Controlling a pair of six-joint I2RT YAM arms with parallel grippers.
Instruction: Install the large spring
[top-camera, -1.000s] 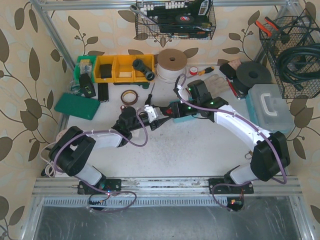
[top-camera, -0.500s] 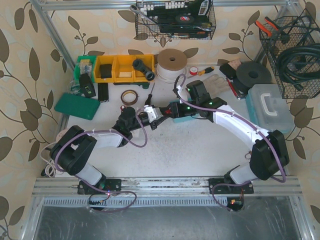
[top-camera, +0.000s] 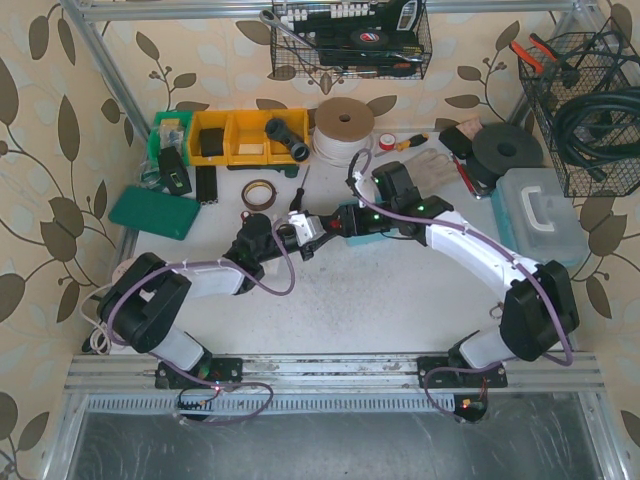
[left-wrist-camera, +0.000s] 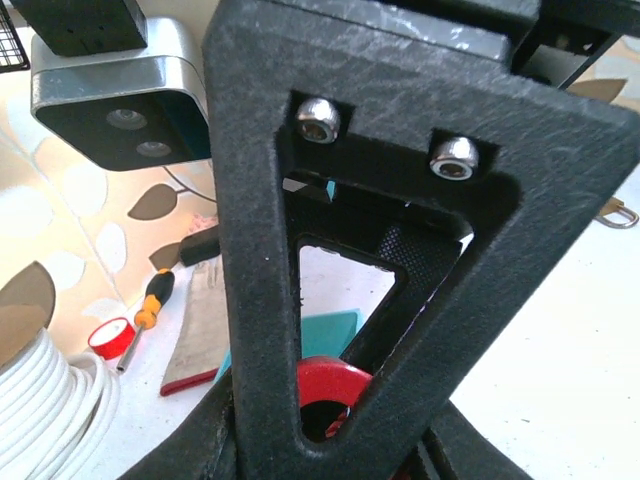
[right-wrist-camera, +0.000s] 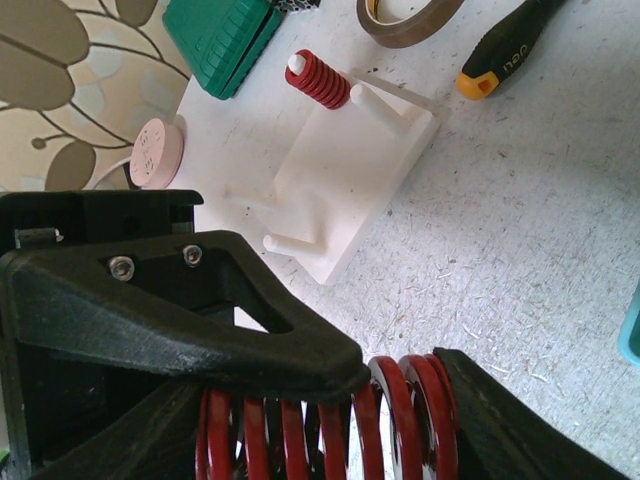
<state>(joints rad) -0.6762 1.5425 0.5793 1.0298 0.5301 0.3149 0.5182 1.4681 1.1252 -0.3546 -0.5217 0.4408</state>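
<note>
My right hand (right-wrist-camera: 400, 395) is letting go of the spring (right-wrist-camera: 300, 430); left hand (top-camera: 298, 232) is shut, on what I can't tell. If both tug, it may pop away.

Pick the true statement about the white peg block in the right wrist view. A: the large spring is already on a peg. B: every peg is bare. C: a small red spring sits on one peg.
C: a small red spring sits on one peg of the white peg block, while the large spring is in the right gripper.
</note>
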